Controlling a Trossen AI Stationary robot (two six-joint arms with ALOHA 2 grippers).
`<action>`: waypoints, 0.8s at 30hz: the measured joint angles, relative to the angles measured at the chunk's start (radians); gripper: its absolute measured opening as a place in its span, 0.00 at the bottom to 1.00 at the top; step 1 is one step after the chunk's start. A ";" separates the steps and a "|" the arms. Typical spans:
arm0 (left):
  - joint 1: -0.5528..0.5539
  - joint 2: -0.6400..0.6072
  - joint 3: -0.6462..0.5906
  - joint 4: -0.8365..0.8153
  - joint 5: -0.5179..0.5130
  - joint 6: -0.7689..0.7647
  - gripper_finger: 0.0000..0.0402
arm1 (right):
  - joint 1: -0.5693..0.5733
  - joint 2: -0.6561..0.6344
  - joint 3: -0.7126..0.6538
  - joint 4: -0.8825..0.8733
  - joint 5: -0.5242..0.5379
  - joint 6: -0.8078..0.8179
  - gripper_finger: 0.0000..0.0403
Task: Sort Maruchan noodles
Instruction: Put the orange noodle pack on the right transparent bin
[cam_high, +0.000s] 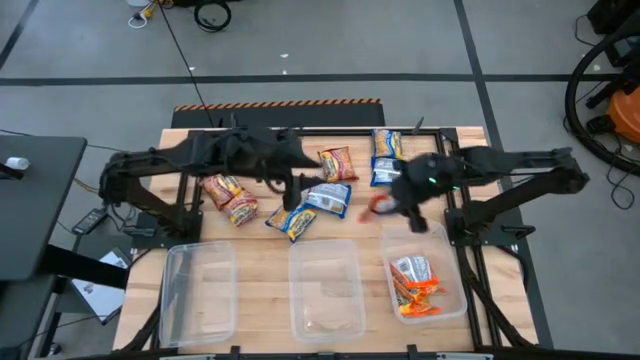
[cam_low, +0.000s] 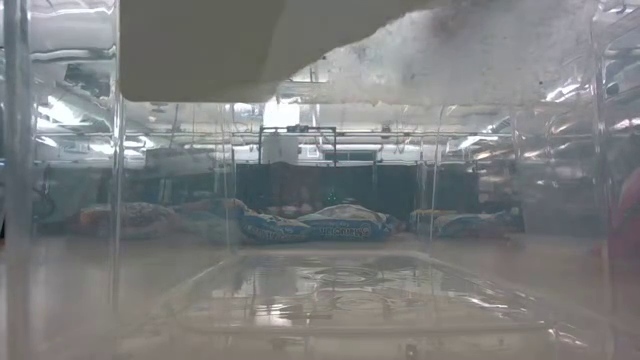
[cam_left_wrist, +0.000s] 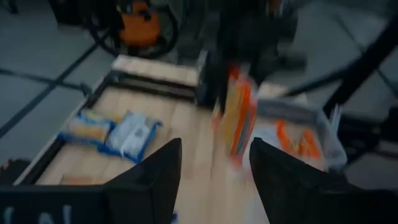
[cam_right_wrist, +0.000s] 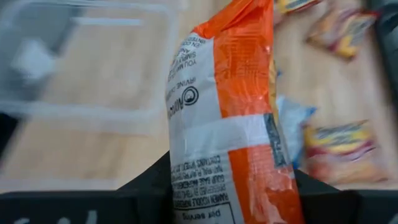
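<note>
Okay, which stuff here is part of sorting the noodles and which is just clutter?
Job:
- orange noodle packet, shut in the right claw
- loose noodle packets on the table
- three clear bins; the right bin holds orange packets
- left claw, open, empty

Lying about:
- orange vacuum on the floor

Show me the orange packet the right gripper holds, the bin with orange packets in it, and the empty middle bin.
orange packet (cam_right_wrist: 233, 118), right wrist view, middle of its back face.
bin with orange packets (cam_high: 455, 300), high view, right rim.
middle bin (cam_high: 325, 262), high view, bare floor.
</note>
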 joint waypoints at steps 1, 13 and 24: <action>-0.016 -0.005 -0.002 -0.008 -0.012 0.000 0.47 | 0.040 -0.020 0.000 -0.022 0.000 0.039 0.34; -0.189 -0.001 -0.001 0.100 -0.065 -0.049 0.42 | 0.526 -0.049 -0.114 -0.148 0.188 0.583 0.34; -0.318 -0.001 -0.001 0.104 -0.201 -0.084 0.41 | 0.579 -0.038 -0.433 -0.024 0.380 0.670 0.34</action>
